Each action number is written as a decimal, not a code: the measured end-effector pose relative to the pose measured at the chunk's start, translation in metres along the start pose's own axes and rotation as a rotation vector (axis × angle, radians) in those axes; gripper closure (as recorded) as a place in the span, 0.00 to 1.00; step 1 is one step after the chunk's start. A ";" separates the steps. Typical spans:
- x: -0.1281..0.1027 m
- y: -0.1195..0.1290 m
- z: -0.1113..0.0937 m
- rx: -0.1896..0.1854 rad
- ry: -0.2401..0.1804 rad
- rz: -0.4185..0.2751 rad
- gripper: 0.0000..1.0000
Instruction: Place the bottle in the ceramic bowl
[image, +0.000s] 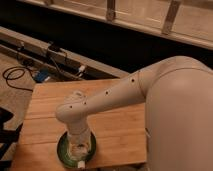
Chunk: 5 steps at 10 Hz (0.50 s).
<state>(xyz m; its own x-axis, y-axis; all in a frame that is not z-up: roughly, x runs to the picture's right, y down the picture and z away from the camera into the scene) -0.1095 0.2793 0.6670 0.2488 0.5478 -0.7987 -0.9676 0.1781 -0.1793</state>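
Note:
The green ceramic bowl (63, 148) sits near the front edge of the wooden table (115, 125). My white arm reaches from the right, and its wrist points straight down over the bowl. The gripper (78, 145) is above the bowl and mostly hidden by the wrist. A whitish bottle (80, 156) shows just below the wrist, lying in or just over the bowl, with its white end toward the front rim. I cannot tell whether the gripper still touches it.
The table's front edge lies just below the bowl. Behind the table run a dark ledge, a power strip (55, 50) and black cables (15, 75) on the floor at left. A railing crosses the top.

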 end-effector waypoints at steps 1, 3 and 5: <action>0.000 0.000 0.000 0.000 0.000 -0.001 0.96; 0.000 0.000 0.000 0.000 0.000 0.000 0.99; 0.000 0.000 0.000 0.000 0.000 0.000 0.98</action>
<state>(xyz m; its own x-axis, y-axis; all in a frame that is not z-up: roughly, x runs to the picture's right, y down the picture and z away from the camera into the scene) -0.1096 0.2791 0.6670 0.2486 0.5480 -0.7987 -0.9676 0.1777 -0.1793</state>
